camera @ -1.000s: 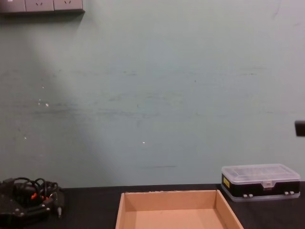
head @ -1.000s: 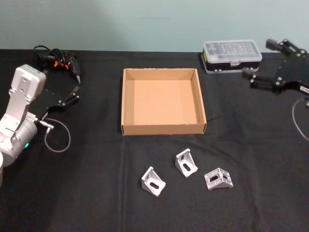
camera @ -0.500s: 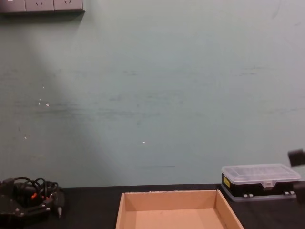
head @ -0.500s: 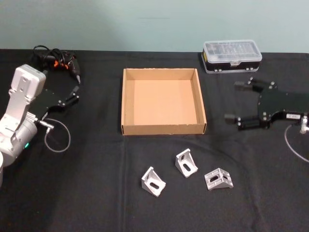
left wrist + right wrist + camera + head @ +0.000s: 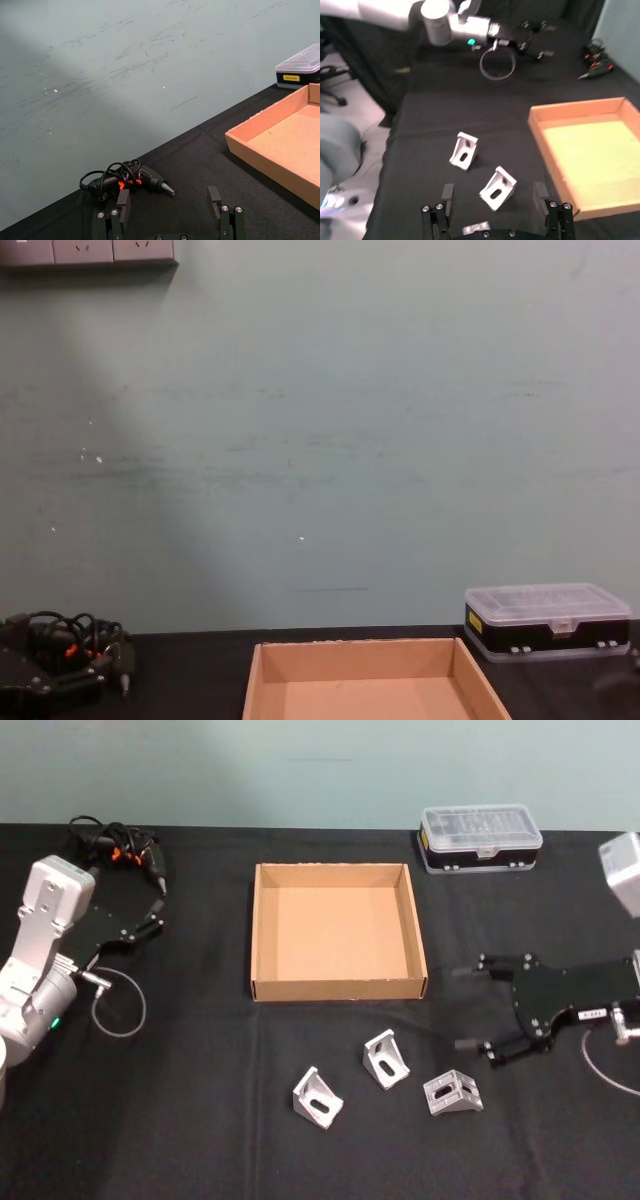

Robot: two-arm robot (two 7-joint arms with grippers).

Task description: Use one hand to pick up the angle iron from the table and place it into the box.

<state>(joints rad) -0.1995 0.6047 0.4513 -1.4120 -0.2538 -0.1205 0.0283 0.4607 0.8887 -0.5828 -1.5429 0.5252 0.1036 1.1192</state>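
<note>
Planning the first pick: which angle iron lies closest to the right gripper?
The rightmost angle iron, beside the open right gripper; the middle angle iron and left angle iron lie farther away.

Box (image 5: 350,680) front cut by chest view's lower edge; nearest angle iron (image 5: 476,229) half hidden behind right hand (image 5: 494,191).

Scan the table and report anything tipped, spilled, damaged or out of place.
Nothing stands out. Three angle irons sit apart on the table in front of the empty, undamaged box; the organiser case is shut behind it. The right gripper is open beside the rightmost one; the left gripper is parked open at the left.
</note>
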